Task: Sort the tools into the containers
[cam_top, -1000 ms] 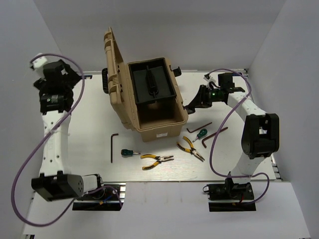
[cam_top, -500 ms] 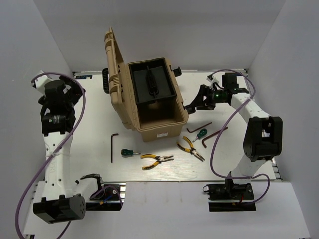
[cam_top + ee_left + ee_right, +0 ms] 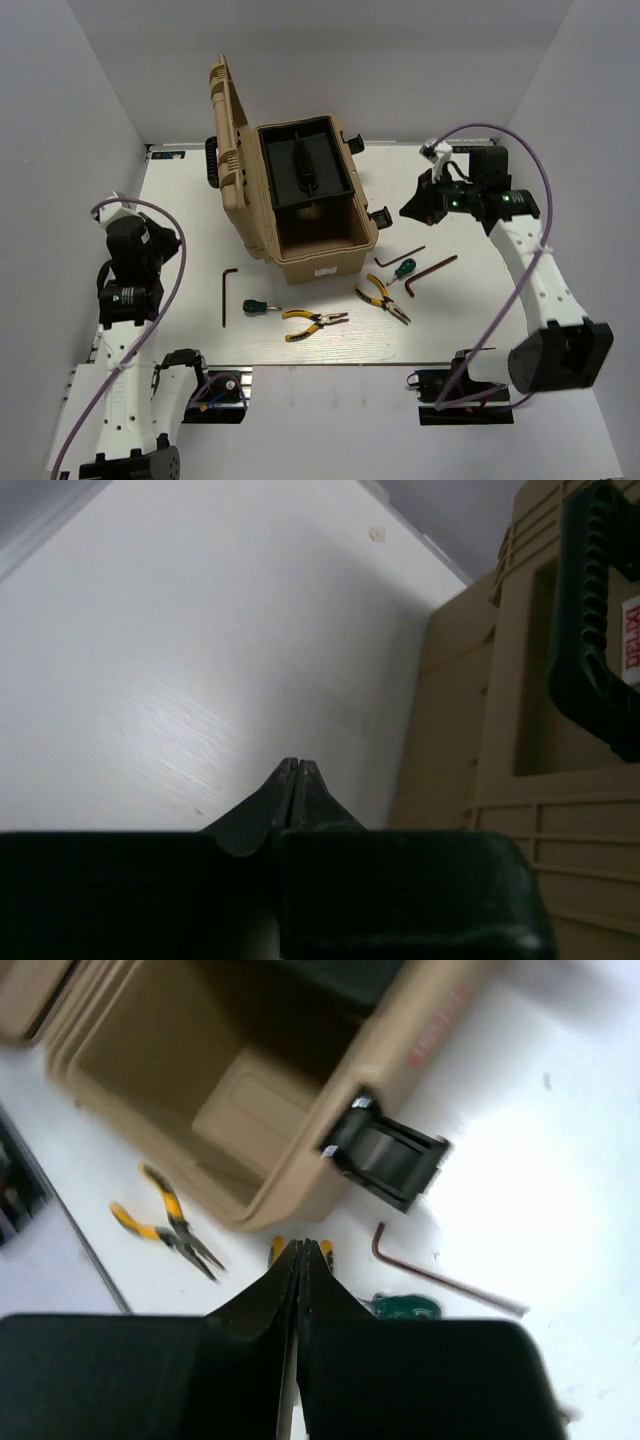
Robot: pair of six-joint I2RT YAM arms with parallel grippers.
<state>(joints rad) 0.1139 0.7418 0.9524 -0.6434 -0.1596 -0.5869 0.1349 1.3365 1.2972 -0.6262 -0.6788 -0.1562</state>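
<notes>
The tan toolbox (image 3: 318, 262) stands open mid-table, its lid (image 3: 228, 130) upright and a black tray (image 3: 303, 165) over its back half. In front of it lie a hex key (image 3: 225, 295), a green screwdriver (image 3: 262, 308) and yellow pliers (image 3: 315, 322). To the right lie more pliers (image 3: 383, 297), another screwdriver (image 3: 402, 268) and two hex keys (image 3: 430, 272). My left gripper (image 3: 158, 238) (image 3: 297, 763) is shut and empty, left of the lid (image 3: 470, 730). My right gripper (image 3: 408, 211) (image 3: 303, 1247) is shut and empty, hovering right of the box (image 3: 330, 1175) above the right-hand tools.
A black carry handle (image 3: 585, 630) sits on the lid's outer face. A black latch (image 3: 385, 1155) hangs on the box's right wall. In the right wrist view I see pliers (image 3: 165, 1222), a hex key (image 3: 440, 1278) and a green screwdriver (image 3: 405, 1306). White walls enclose the table.
The left arm has drawn back toward the near side and slightly right and its jaws have shut. The right arm has pulled right, away from the toolbox, and its jaws have also shut.
</notes>
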